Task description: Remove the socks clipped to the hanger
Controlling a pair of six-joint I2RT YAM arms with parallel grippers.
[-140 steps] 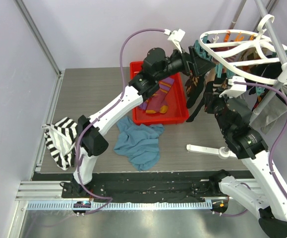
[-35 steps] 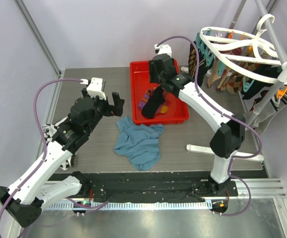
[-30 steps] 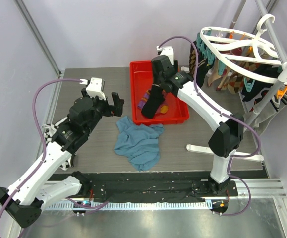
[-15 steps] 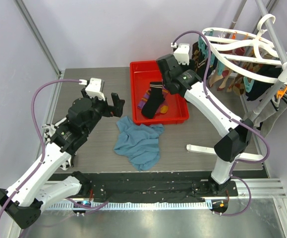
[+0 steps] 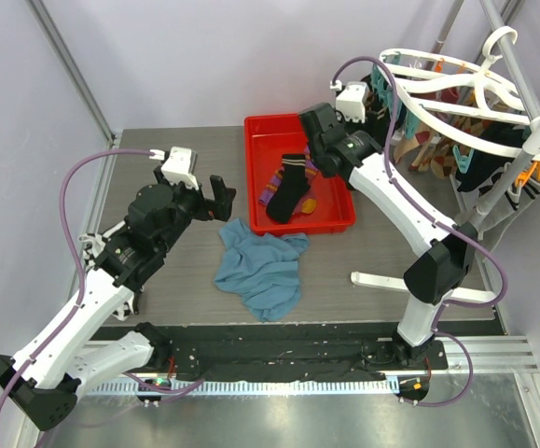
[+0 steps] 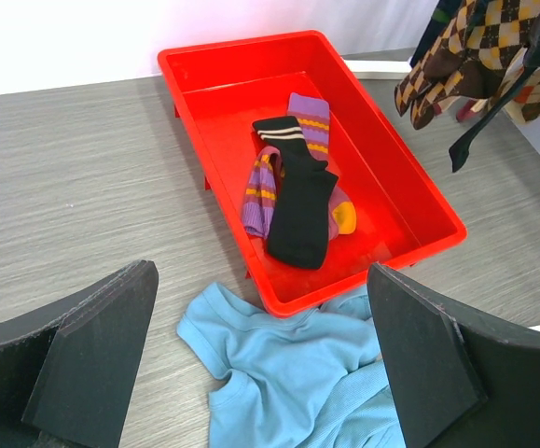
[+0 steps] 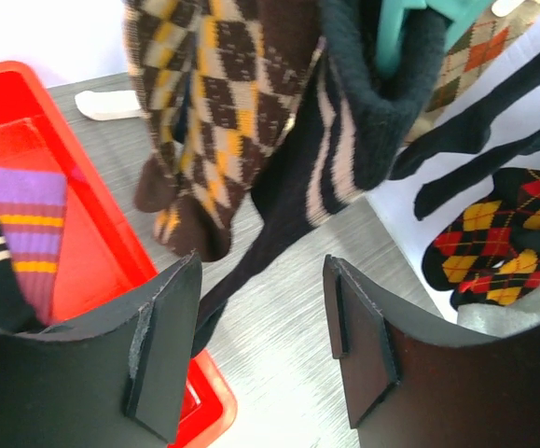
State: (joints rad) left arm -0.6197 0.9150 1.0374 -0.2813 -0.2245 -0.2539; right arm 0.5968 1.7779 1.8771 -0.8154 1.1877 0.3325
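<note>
A big white plastic oval drying hanger [image 5: 456,79] with spokes and a hook hangs at the far right, above the grey wooden bench [image 5: 176,140]. Many socks dangle from its teal and orange clips (they crowd so close that I cannot count them). In the right wrist view, a brown and yellow diamond sock [image 7: 204,103] hangs just beside a dark sock with pale stripes [image 7: 316,149]. A teal clip [image 7: 400,37] bites the top of a thick black sock [image 7: 381,112]. Farther right hangs a black sock with red and yellow diamonds [image 7: 493,243].

The right arm's fingers [image 7: 158,364] are up by the left end of the hanger, over the far right corner of a red plastic tray [image 6: 242,65]. They are spread apart with nothing between them. The hanging socks are just past their tips and are not touching them.

The red tray sits on the bench. Inside it, a black sock with white stripes [image 6: 297,210] lies on top of purple and orange striped socks [image 6: 309,117]. A crumpled light blue cloth [image 6: 288,373] lies against the near side of the tray.

The left arm's fingers [image 6: 92,355] hover over the bench to the left of the tray. They are spread wide and hold nothing.
</note>
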